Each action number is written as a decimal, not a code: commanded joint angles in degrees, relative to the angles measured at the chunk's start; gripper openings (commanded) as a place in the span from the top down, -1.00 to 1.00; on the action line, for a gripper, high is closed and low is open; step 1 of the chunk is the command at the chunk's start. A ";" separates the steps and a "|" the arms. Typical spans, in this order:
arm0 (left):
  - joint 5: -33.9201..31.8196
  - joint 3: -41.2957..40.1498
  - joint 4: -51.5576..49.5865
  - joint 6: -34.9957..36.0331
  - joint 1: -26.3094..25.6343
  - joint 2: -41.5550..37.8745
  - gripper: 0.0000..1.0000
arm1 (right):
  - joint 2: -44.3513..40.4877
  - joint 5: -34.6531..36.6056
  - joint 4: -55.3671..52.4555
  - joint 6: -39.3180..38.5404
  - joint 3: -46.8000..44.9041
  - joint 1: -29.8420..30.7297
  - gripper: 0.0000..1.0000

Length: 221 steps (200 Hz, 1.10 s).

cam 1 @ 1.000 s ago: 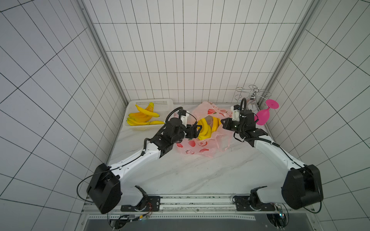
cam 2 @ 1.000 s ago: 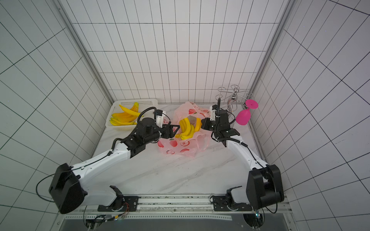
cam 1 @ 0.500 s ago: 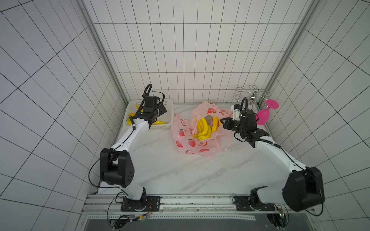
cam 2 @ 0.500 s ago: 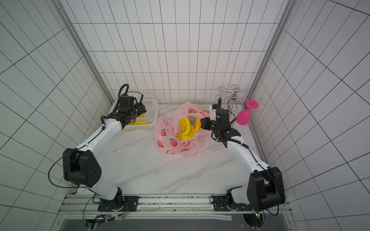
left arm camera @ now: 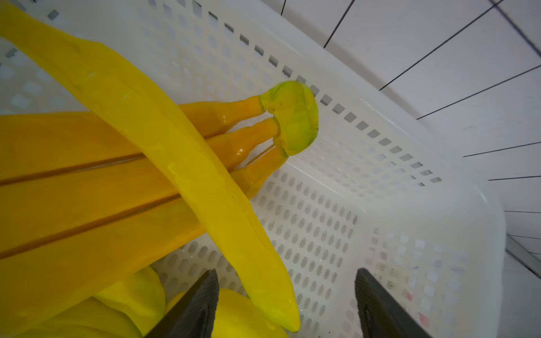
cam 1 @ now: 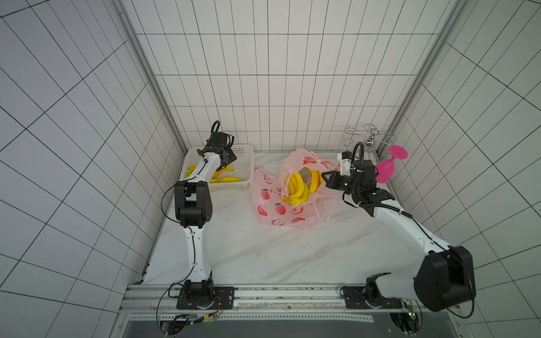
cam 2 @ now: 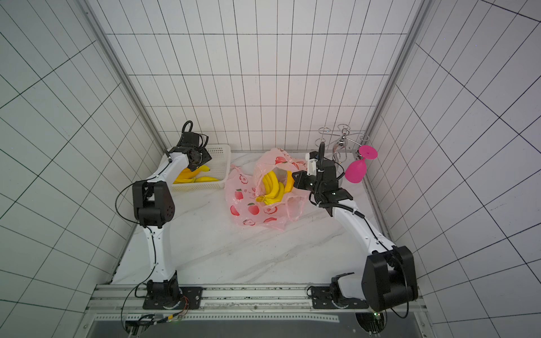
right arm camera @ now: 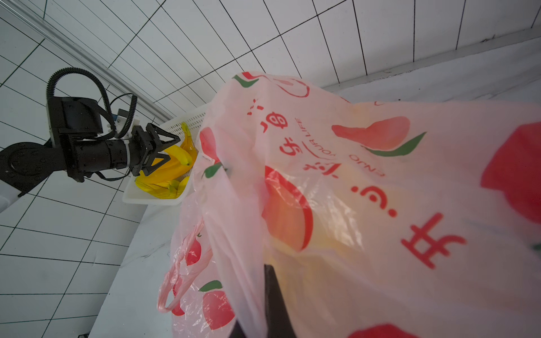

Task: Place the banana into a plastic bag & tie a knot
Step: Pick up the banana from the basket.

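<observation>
White-tiled cell, marble tabletop (cam 1: 263, 257), pink plastic bag (cam 1: 269, 202) holding banana bunch (cam 1: 298, 187), rim is pinched by right gripper (cam 1: 325, 177), left gripper (left arm camera: 286, 272) is held spread above basket (left arm camera: 380, 204) of loose bananas (left arm camera: 117, 190)

place: robot lab cell, I reckon | grid-lined white walls (cam 1: 263, 87) | marble worktop (cam 1: 278, 257) | two arms (cam 1: 193, 234) bolted to rail (cam 1: 292, 291)

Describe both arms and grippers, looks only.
The left arm and right arm: white links, bulky black joint housings, thin black cables, a ribbed black hose loop at each wrist. The left gripper and right gripper: black, triangular open-frame fingers.
</observation>
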 commanded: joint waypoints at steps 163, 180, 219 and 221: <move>-2.15 -0.38 -1.58 -0.12 -0.71 -2.21 0.43 | -1.03 -1.08 1.68 0.61 -3.50 -0.18 1.00; -3.50 -3.40 -0.68 0.26 -1.51 -6.35 0.49 | -1.05 -0.99 1.40 0.62 -3.10 -0.09 1.00; -1.43 -16.38 3.36 1.35 -5.13 -21.19 0.56 | -1.44 -0.22 0.15 0.18 -1.43 0.00 1.00; -1.07 -17.60 4.12 1.50 -5.64 -22.33 0.56 | -1.49 -0.16 0.08 0.11 -1.28 0.00 1.00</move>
